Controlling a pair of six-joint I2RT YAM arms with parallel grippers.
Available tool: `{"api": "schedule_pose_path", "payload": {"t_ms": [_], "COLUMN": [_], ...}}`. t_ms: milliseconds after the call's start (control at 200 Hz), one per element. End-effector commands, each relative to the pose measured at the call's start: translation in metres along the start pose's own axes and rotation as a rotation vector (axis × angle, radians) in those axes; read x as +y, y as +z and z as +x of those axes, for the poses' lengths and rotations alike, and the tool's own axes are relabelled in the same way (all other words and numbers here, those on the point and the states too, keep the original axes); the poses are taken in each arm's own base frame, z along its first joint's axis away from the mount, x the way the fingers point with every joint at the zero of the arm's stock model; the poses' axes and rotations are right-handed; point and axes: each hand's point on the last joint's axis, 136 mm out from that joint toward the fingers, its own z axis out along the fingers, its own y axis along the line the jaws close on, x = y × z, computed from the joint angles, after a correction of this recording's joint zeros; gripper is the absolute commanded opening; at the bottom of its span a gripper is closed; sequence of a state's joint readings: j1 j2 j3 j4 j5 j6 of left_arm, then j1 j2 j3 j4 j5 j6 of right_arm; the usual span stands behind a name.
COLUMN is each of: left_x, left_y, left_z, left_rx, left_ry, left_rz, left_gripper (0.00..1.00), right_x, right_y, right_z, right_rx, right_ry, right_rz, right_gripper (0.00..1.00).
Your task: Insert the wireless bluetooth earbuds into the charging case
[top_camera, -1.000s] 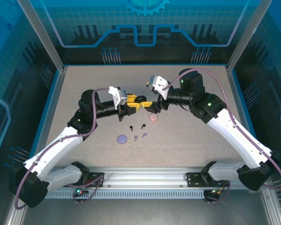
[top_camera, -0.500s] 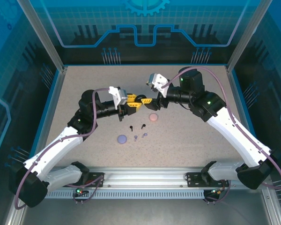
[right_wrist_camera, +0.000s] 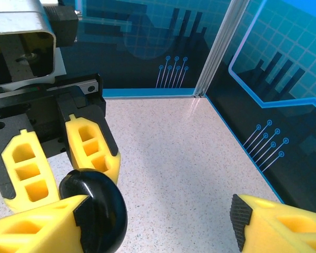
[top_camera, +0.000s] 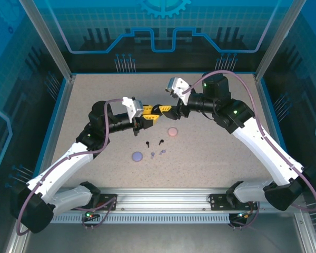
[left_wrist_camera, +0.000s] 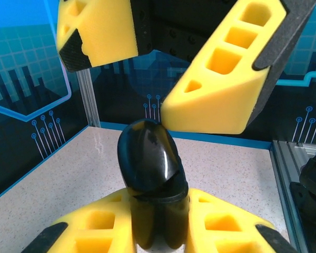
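Over middle of speckled grey tabletop (top_camera: 216,153), left fingers (top_camera: 153,116) clamp glossy black round case (left_wrist_camera: 149,161); right fingers (top_camera: 166,109) spread wide, one beside case. Toward near edge: pink round case (top_camera: 173,132), lavender round case (top_camera: 138,156), tiny black earbuds (top_camera: 160,141), lavender earbuds (top_camera: 163,152).

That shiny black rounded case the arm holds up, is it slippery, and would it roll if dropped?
Probably slippery: the black case is glossy with reflections, though the left gripper clamps it between yellow fingers. Its rounded shell would likely roll on the flat table. It looks hard, not floppy.
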State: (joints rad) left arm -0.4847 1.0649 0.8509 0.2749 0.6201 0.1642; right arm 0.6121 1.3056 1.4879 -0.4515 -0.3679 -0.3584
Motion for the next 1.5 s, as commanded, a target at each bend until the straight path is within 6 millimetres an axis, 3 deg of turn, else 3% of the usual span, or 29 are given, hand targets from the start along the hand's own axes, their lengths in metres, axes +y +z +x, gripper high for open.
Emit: {"api": "schedule_pose_path", "payload": {"t_ms": [0, 650, 901, 1046, 1126, 1286, 1406, 1496], "left_x": [-0.011, -0.011, -0.009, -0.006, -0.005, -0.007, -0.011, -0.015], "left_y": [-0.002, -0.004, -0.004, -0.006, -0.008, -0.019, -0.029, -0.035], "left_z": [-0.010, -0.008, -0.003, 0.001, 0.003, 0.006, 0.006, 0.005], "left_rx": [-0.032, -0.025, -0.017, -0.028, -0.032, -0.048, -0.077, -0.095], "left_ry": [0.056, 0.064, 0.051, 0.037, 0.028, 0.009, -0.012, -0.033], "left_rz": [0.028, 0.016, 0.000, -0.030, -0.048, -0.087, -0.108, -0.113], "left_gripper": [0.00, 0.00, 0.00, 0.00, 0.00, 0.00, 0.00, 0.00], "right_x": [-0.009, -0.016, -0.022, -0.029, -0.038, -0.047, -0.033, -0.018], "right_y": [0.001, 0.002, -0.020, -0.035, -0.040, -0.043, -0.031, -0.016], "right_z": [-0.004, -0.009, -0.027, -0.024, -0.011, 0.040, 0.087, 0.132], "right_rx": [-0.001, -0.008, -0.083, -0.085, -0.049, 0.122, 0.249, 0.363], "right_ry": [0.020, 0.043, 0.112, 0.191, 0.275, 0.507, 0.691, 0.833], "right_rz": [0.016, 0.021, 0.031, 0.102, 0.184, 0.316, 0.313, 0.327], "right_gripper": [0.72, 0.73, 0.75, 0.80, 0.77, 0.72, 0.70, 0.67]}}
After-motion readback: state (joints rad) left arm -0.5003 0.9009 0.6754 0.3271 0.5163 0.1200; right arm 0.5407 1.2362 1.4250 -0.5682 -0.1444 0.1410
